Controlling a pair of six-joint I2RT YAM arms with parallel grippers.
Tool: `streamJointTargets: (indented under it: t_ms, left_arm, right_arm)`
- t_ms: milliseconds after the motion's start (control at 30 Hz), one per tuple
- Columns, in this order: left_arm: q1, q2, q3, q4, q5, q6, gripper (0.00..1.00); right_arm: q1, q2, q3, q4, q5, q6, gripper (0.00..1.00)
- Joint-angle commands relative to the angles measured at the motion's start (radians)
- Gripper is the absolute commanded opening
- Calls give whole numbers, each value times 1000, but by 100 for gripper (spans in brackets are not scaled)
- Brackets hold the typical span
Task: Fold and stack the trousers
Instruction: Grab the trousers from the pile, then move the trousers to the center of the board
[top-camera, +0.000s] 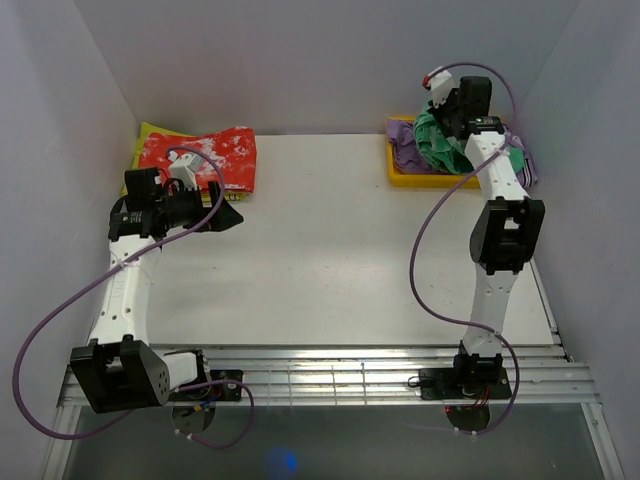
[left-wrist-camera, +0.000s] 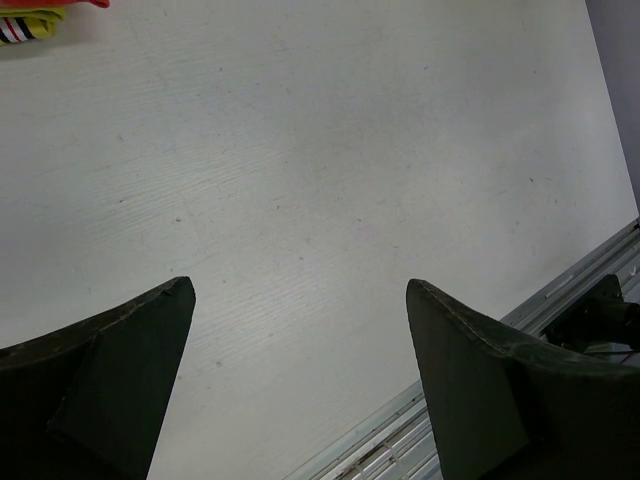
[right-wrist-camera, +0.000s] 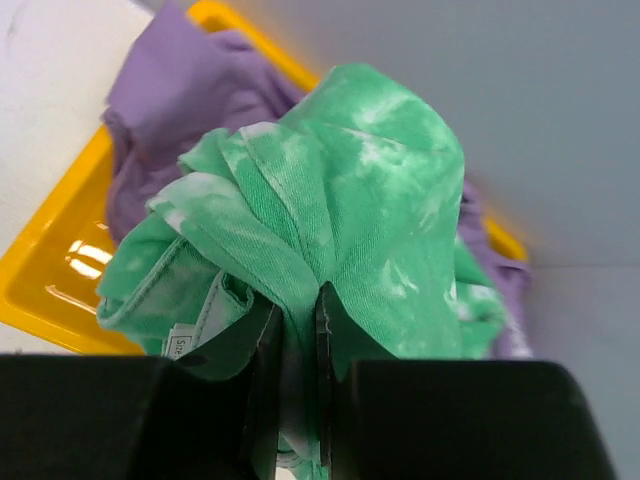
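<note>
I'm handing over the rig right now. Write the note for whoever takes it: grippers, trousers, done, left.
Right gripper: shut on a bunch of the green trousers, over the yellow tray at far right; a purple garment lies under them.
Left gripper: open, empty, above bare table.
Done: trousers grasped.
Left: lift out, spread, fold, stack, likely on the folded red-and-white garment at far left.

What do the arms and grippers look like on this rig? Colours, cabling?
Both the left arm and right arm have white links, black joint housings and a loose purple cable looping alongside. The left gripper and right gripper have matte black, wedge-shaped fingers.
</note>
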Motion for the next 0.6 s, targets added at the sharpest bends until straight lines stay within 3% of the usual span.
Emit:
streamJointTargets:
  t_ms: [0,233,533,567]
  left_arm:
    - [-5,-44,51,-9,-29,7,98]
    - [-3,-7,94,-50,-141,16,98]
    - [-3,-65,99,-40,-57,2,98]
    - [-3,-70,100,-38,-55,5,98]
  right_arm:
    - [-49,-218,57,121,13,-12,8]
    - [-88,-467,-6,136,-36,-7,8]
    - [-57,-782,-197,24,-235,85,8]
    - [-5,-810,-237,5,-249,106,8]
